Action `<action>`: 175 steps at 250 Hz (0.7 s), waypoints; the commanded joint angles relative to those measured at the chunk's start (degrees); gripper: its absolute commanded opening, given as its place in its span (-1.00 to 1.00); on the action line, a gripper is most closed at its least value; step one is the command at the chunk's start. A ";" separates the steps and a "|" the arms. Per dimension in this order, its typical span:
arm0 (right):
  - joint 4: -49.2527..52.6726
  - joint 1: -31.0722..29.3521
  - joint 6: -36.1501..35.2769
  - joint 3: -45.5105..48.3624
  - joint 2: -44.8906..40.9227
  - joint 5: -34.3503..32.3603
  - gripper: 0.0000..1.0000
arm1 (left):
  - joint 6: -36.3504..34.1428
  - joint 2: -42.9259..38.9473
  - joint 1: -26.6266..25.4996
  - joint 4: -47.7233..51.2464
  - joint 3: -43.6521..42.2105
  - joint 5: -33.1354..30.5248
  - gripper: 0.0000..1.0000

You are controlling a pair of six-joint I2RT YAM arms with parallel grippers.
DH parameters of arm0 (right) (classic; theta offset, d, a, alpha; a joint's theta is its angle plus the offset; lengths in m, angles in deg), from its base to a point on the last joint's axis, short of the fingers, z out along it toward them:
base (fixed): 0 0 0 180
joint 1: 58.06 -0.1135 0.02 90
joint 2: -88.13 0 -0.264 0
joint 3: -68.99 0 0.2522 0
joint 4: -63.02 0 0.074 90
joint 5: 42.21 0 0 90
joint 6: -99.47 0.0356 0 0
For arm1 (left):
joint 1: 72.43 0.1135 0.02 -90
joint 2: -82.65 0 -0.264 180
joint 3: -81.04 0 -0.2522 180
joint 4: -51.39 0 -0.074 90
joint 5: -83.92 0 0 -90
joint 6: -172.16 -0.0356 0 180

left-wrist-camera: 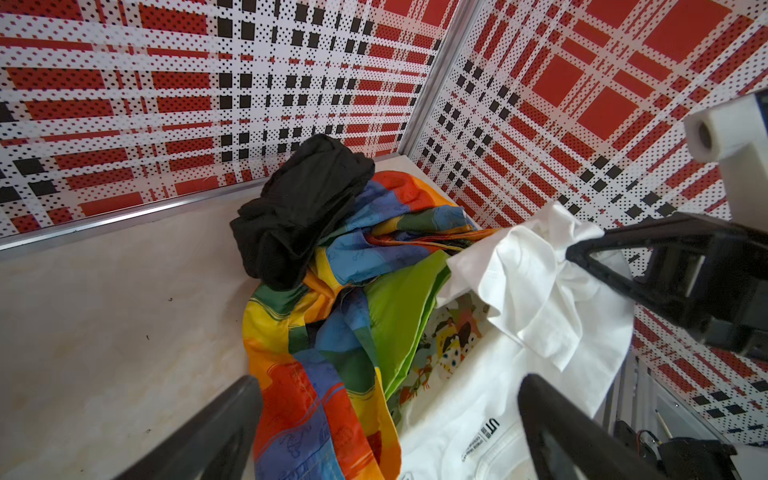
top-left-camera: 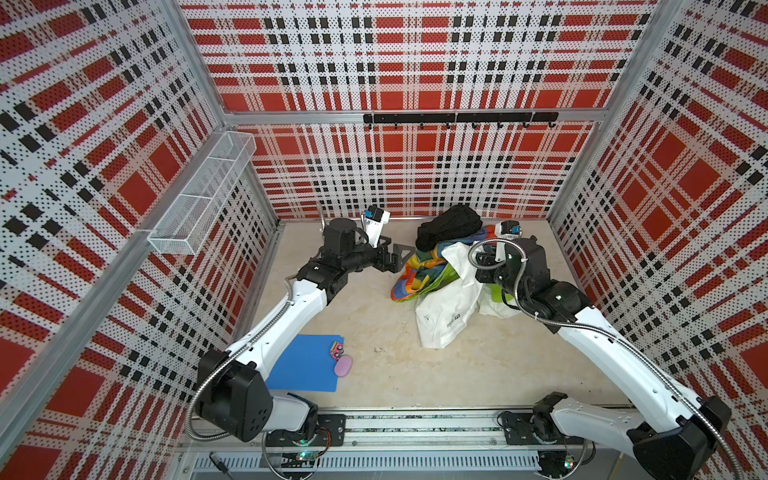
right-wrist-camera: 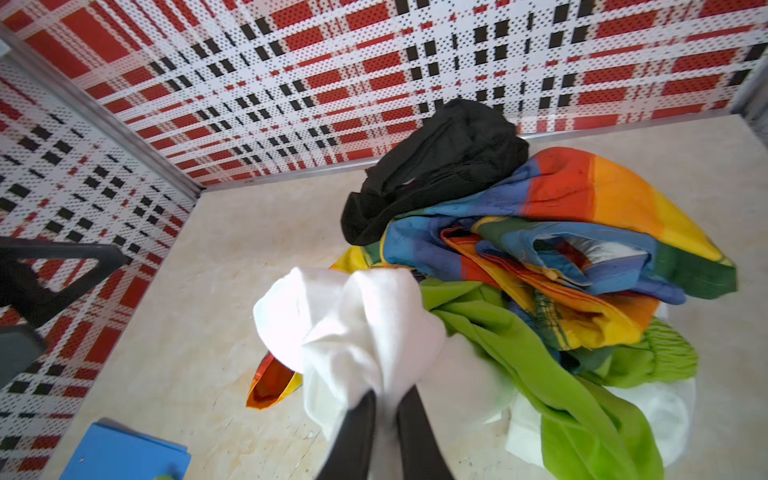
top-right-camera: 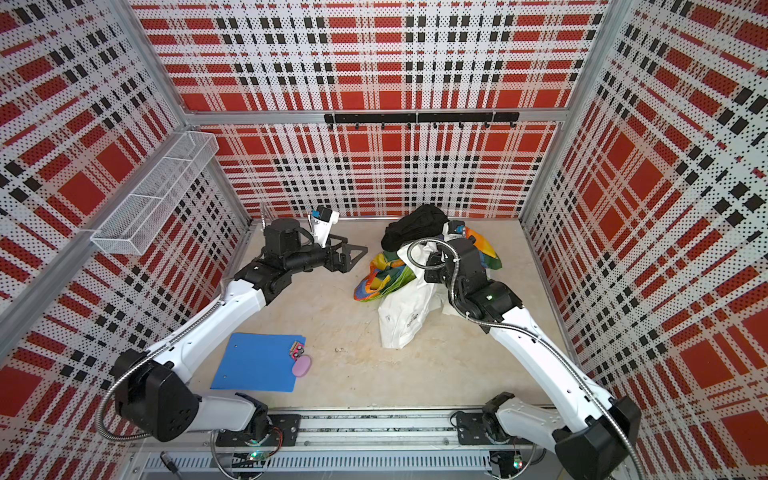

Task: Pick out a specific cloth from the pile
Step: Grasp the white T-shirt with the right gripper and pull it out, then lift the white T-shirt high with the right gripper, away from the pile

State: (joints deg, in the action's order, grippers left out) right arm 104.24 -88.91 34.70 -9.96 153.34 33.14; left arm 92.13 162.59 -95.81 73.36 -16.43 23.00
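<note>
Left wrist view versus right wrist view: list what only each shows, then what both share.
Only the left wrist view: the dark lettering on the white cloth and a cartoon print. Only the right wrist view: the blue folder. Both: the black garment, rainbow cloth, green garment, and the right end effector shut on the white cloth.

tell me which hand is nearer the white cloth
Right. The right hand is shut on a bunched fold of the white cloth; the left hand is open, apart from it, across the rainbow cloth.
</note>
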 commanded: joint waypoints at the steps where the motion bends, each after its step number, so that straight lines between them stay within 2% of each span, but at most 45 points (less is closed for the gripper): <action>1: -2.97 0.27 1.01 -2.49 -2.48 -6.21 -1.00 | -0.80 0.47 -0.80 -0.24 0.16 -0.47 0.98; 48: 1.16 1.37 4.51 -3.62 -4.68 -15.27 -1.00 | -0.70 0.88 -1.23 -0.14 0.31 -0.41 0.98; 95: -1.88 3.52 2.30 -5.41 -6.20 -9.41 -1.00 | -0.77 1.34 -1.83 -0.04 0.44 -0.51 0.98; 156: -0.31 3.60 -0.12 -13.17 -4.36 -13.41 -1.00 | -1.17 1.24 -2.37 0.44 0.57 -1.04 0.98; 175: -0.56 3.69 -1.13 -15.82 -3.48 -12.41 -1.00 | -1.23 1.27 -2.38 0.43 0.65 -1.01 0.98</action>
State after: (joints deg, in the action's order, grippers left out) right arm 109.49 -85.39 36.17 -20.30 149.47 22.62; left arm 91.91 163.66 -97.66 73.84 -16.43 22.37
